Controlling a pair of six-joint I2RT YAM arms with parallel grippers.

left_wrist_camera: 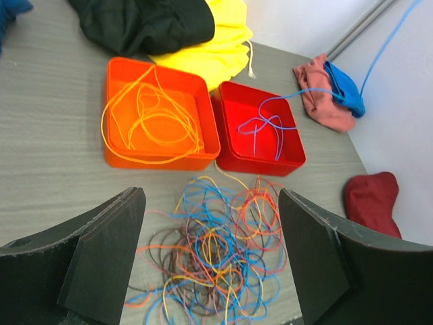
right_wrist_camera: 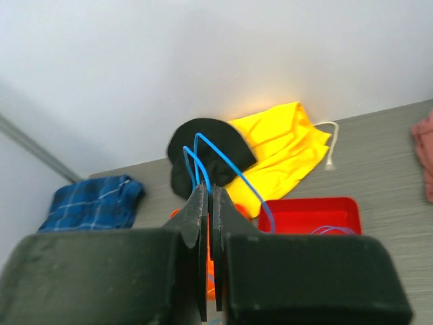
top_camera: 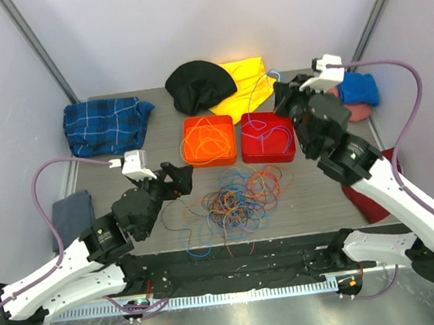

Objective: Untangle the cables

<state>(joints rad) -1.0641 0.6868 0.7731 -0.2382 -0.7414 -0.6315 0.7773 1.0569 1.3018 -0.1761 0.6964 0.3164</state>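
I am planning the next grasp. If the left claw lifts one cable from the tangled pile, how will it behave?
Probably floppy: the cables lie in loose curls. Likely light, being so thin. Crossing loops may drag neighbours along.

No legible text, label or number anywhere in view

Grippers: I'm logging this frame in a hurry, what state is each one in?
Left gripper: open, holding nothing.
Right gripper: shut on a blue cable.
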